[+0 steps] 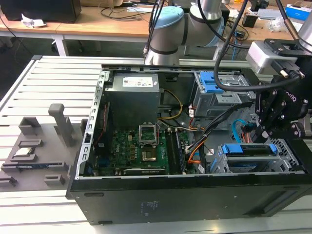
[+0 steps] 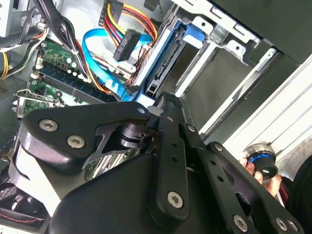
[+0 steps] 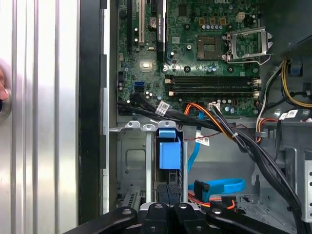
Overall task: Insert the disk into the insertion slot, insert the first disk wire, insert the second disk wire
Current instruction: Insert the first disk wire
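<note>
You have one disk (image 1: 247,152), a flat silver rectangle in a bright blue plastic carrier. It sits inside the one insertion slot (image 1: 220,165), the low bay of perforated silver sheet metal in the case corner at the exterior view's right. In the first wrist view the carrier's blue tab (image 3: 169,151) stands between the bay's thin metal walls.

Your gripper (image 3: 169,193), black with bolted link arms, hangs just over that end of the disk. Its two fingers are drawn together, ribbed pad against pad, with nothing seen between them. Whether the tips touch the carrier, I cannot tell.

Two cables lie near the bay. One flat blue ribbon cable (image 3: 222,185) curls on the case floor beside it. One bundle of yellow, red and black wires ends in a black connector (image 2: 125,44), which hangs apart from the disk.

Behind the bay stands one taller grey cage (image 1: 214,97) with a blue latch. One green motherboard (image 1: 141,151) lies flat in the case, its one square processor socket (image 3: 213,46) open beside a hinged metal frame.
</note>
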{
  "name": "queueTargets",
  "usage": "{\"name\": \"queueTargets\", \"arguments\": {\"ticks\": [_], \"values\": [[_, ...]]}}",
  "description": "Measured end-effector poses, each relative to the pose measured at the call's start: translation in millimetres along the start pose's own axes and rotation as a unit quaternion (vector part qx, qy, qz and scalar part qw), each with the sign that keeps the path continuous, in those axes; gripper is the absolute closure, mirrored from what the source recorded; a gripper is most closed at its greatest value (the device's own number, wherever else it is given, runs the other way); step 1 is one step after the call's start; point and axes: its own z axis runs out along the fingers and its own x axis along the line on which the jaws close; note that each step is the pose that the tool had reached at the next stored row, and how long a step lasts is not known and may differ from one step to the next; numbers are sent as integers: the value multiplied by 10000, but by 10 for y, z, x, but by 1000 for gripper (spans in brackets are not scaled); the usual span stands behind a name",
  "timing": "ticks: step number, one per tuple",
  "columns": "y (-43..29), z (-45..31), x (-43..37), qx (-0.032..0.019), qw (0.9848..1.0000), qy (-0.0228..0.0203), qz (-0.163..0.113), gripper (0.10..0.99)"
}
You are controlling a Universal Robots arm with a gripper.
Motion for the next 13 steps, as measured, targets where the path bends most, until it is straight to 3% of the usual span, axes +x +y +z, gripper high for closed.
{"name": "queueTargets", "arguments": {"ticks": [4,8,10,13], "values": [[-81,-3,-7,0,10000,4,0,980],[-157,-9,-75,0,10000,22,1,980],[-172,-10,-127,0,10000,33,1,980],[-202,-15,-270,0,10000,59,3,980]]}}
